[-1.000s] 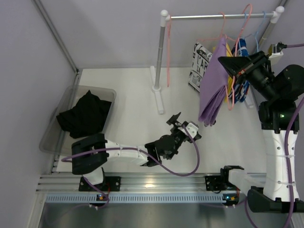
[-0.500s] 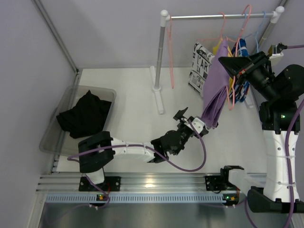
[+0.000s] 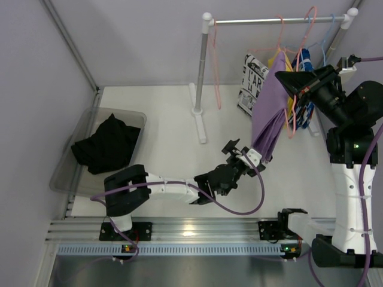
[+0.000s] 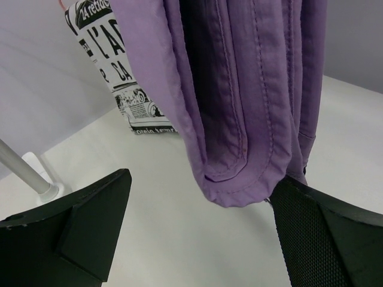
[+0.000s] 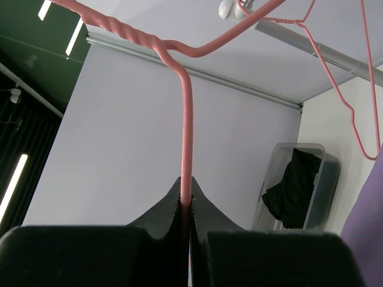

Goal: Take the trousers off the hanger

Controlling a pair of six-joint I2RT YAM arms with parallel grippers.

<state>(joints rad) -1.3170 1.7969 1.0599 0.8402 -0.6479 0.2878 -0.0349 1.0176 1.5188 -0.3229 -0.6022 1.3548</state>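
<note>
The left wrist and top views show the bottom fold of the lilac trousers [image 4: 239, 89] hanging between the spread fingers of the left end effector [image 4: 200, 230]. The right wrist and top views show the right end effector [image 5: 185, 209] clamped on the pink hanger [image 5: 187, 119]. The black trousers [image 3: 106, 143] lie in the bin [image 3: 64, 170], well apart.

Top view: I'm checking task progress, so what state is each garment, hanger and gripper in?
lilac trousers: hanging, lower fold between left gripper fingers.
black trousers: crumpled in the bin.
left gripper: open.
right gripper: shut on pink hanger.
spare pink hanger: hanging empty on rail.
</note>
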